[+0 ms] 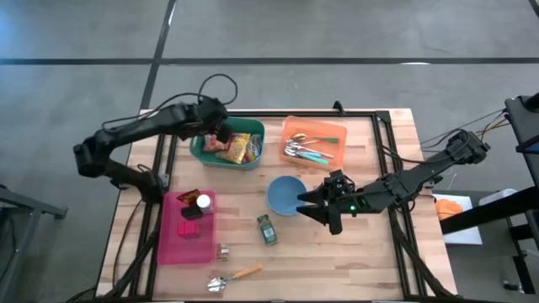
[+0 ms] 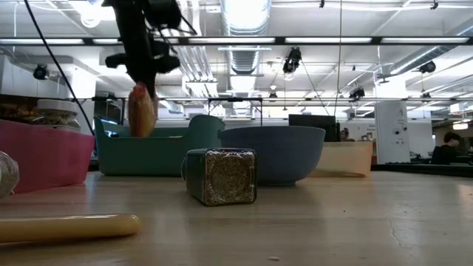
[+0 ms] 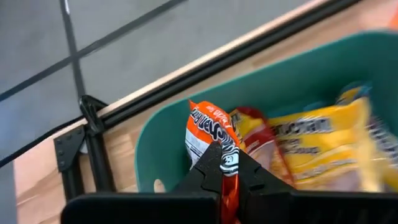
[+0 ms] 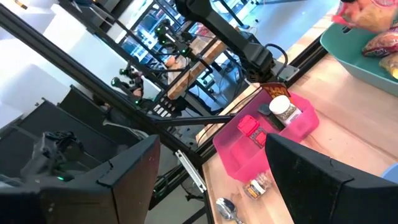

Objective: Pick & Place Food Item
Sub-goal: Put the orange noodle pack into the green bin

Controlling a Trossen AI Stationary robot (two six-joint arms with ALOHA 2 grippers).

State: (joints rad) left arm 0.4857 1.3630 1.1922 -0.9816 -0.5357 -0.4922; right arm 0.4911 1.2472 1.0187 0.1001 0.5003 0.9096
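Black jointed arms [image 1: 135, 135] trailing thin black cables [image 1: 221, 82].

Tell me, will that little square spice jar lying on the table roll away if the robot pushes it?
Probably not far. The small square glass spice jar lies on a flat side on the wooden table, so it would likely slide instead. Its glass looks smooth, perhaps slippery in a pincer, and might crack if dropped.

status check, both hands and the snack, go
Left hand shut on orange snack packet, above teal bin. Right hand open beside blue bowl. Nothing blocking.
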